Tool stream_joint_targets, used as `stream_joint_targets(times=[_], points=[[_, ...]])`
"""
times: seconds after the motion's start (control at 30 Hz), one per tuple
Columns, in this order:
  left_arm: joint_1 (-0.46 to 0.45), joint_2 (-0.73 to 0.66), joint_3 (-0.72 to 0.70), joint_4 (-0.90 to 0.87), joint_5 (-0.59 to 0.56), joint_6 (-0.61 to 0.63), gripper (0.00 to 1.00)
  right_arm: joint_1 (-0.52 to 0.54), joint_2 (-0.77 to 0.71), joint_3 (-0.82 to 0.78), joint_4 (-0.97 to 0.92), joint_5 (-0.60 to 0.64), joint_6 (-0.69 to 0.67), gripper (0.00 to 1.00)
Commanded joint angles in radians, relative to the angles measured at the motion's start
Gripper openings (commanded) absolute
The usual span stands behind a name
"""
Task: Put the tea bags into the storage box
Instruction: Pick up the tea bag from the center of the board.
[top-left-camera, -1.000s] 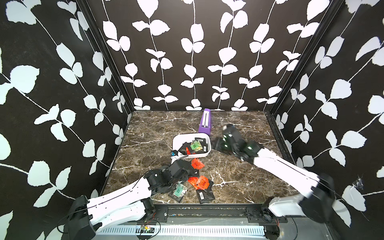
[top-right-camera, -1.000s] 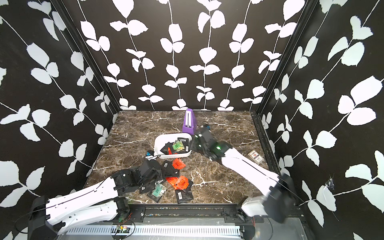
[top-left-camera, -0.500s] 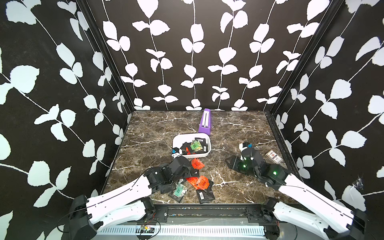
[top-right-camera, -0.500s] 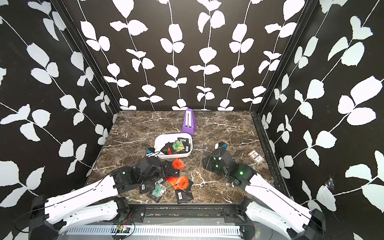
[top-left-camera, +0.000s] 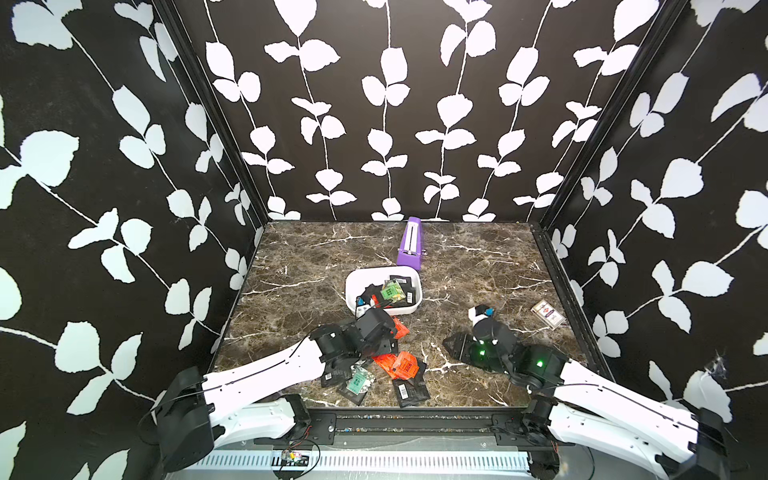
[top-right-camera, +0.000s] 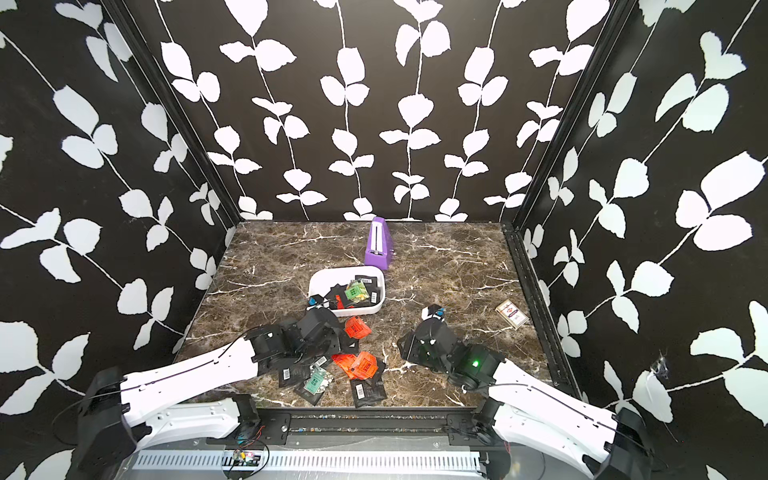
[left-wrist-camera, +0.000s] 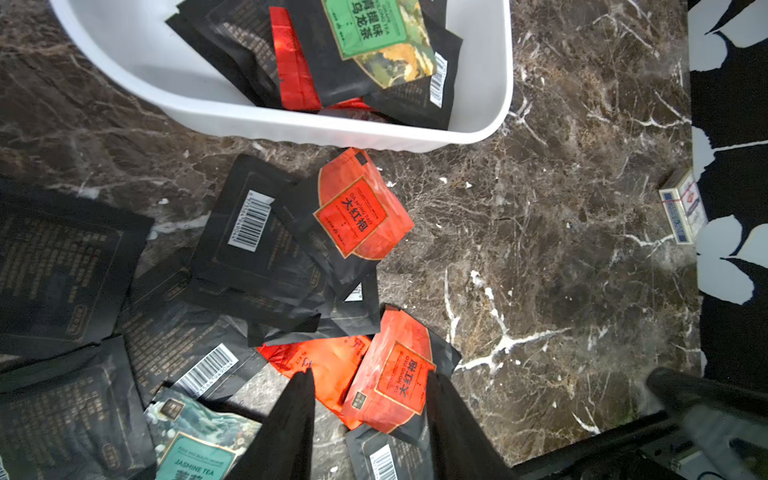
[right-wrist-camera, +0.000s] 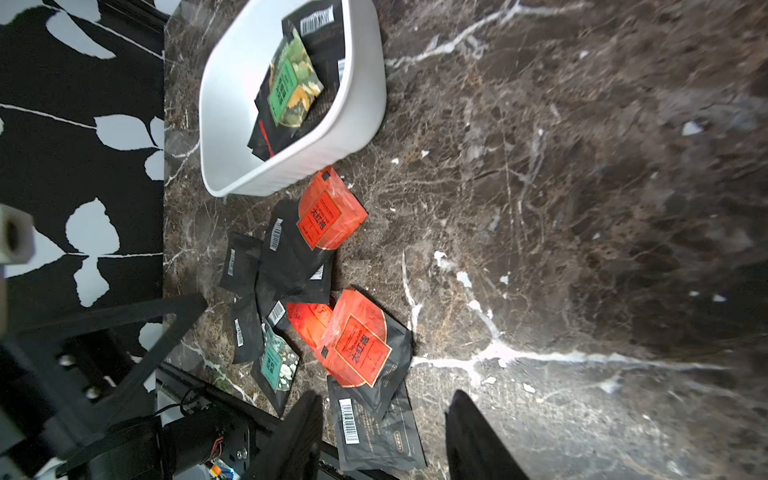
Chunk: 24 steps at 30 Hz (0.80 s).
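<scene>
The white storage box (top-left-camera: 352, 286) (top-right-camera: 318, 282) sits mid-table and holds several tea bags, one green (left-wrist-camera: 365, 29) on top. More tea bags, black and red-orange (top-left-camera: 401, 365) (top-right-camera: 360, 365), lie scattered on the marble in front of the box. My left gripper (left-wrist-camera: 368, 399) hangs open over this pile, its fingers on either side of a red-orange sachet (left-wrist-camera: 390, 386) without pinching it. My right gripper (right-wrist-camera: 380, 415) is open and empty, low over the table right of the pile, with a black barcode sachet (right-wrist-camera: 374, 432) lying below it.
A long purple box (top-left-camera: 409, 247) stands behind the storage box. A small card pack (top-left-camera: 547, 312) (left-wrist-camera: 681, 203) lies near the right wall. A black rail (top-left-camera: 415, 419) runs along the table's front edge, close to the nearest sachets.
My right arm has drawn back from beside the storage box to the front right of the table and dropped low. My left arm has stayed over the pile, shifting only slightly.
</scene>
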Motion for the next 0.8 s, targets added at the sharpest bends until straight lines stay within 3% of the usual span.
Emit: stream_joint_targets(times=[0.0, 0.4, 0.53, 0.77], points=[[-0.002, 0.007, 0.027, -0.037, 0.022, 0.021, 0.41, 0.032, 0.017, -0.032, 0.080, 0.002, 0.023, 0.50], [-0.010, 0.049, -0.008, 0.026, 0.126, 0.037, 0.33, 0.128, 0.012, -0.106, 0.135, 0.110, 0.110, 0.50], [-0.010, 0.083, -0.048, 0.102, 0.174, 0.028, 0.23, 0.166, 0.010, -0.135, 0.146, 0.188, 0.189, 0.49], [-0.010, 0.180, -0.064, 0.199, 0.274, 0.053, 0.14, 0.197, 0.130, -0.144, 0.239, 0.218, 0.257, 0.48]])
